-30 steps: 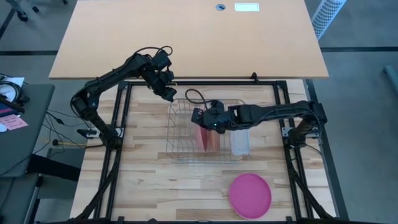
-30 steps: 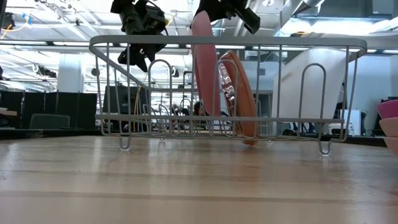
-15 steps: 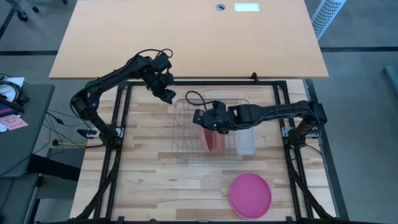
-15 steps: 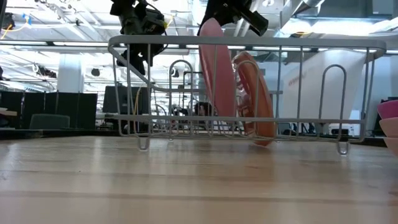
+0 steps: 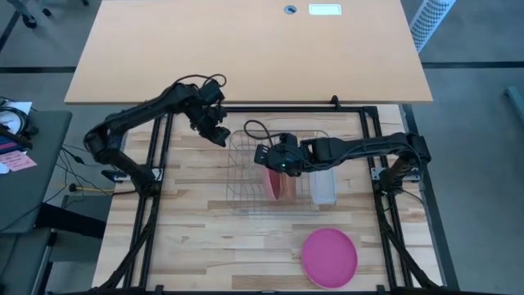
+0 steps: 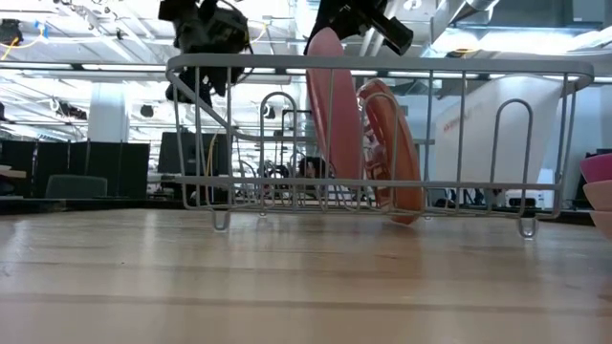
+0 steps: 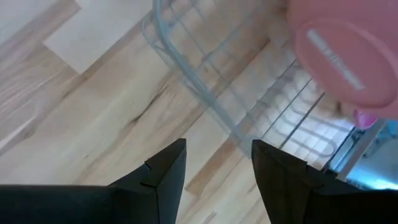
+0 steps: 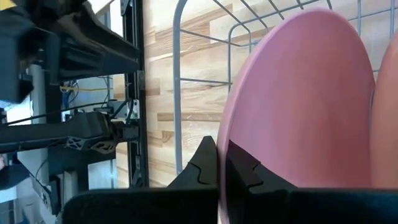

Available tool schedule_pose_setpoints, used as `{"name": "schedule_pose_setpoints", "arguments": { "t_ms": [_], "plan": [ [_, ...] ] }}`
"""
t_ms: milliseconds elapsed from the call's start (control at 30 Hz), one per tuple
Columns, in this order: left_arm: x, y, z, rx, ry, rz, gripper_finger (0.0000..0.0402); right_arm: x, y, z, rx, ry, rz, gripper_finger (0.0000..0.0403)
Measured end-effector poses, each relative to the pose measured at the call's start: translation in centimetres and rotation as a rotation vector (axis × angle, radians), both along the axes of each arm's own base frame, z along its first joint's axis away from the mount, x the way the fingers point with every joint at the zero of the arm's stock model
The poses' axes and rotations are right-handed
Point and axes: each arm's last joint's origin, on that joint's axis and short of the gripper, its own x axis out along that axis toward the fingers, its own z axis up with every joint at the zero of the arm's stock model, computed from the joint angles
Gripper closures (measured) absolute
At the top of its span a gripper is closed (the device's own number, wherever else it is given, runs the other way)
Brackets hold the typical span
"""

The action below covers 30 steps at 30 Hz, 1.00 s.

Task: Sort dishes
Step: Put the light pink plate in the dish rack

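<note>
Right gripper [image 5: 274, 160] clamped on pink plate [image 6: 333, 100] standing in rack [image 6: 478, 65]; left gripper [image 5: 218, 132] open, empty, beside rack.

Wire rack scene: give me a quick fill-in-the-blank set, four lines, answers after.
1. The right hand is shut on the rim of the ____ plate standing in the wire rack.
2. Beside it in the rack stands a ____ plate.
3. The magenta dish lies on a stack of ____, outside the rack.
4. The left hand is ____ and holds nothing.

Answers: pale pink; salmon-orange; bowls; open
</note>
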Motion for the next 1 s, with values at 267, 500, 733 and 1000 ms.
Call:
{"name": "schedule_pose_setpoints", "arguments": {
  "t_ms": [267,500,733,1000],
  "plan": [
    [1.1,-1.5,-0.9,0.036,0.004,0.097,0.0224,0.0,0.0,0.0,-0.008,0.004,0.008,0.0399],
    [2.5,-2.9,-3.2,0.099,0.021,0.151,0.0224,0.0,0.0,0.0,0.002,-0.002,-0.003,0.0399],
    [2.4,-3.2,-3.4,0.231,0.094,0.19,0.0224,0.0,0.3,0.2,0.006,-0.019,0.003,0.0399],
    [2.3,-3.3,-3.4,0.255,0.123,0.181,0.0224,0.1,0.7,0.3,0.019,-0.028,0.054,0.0399]
  ]
}}
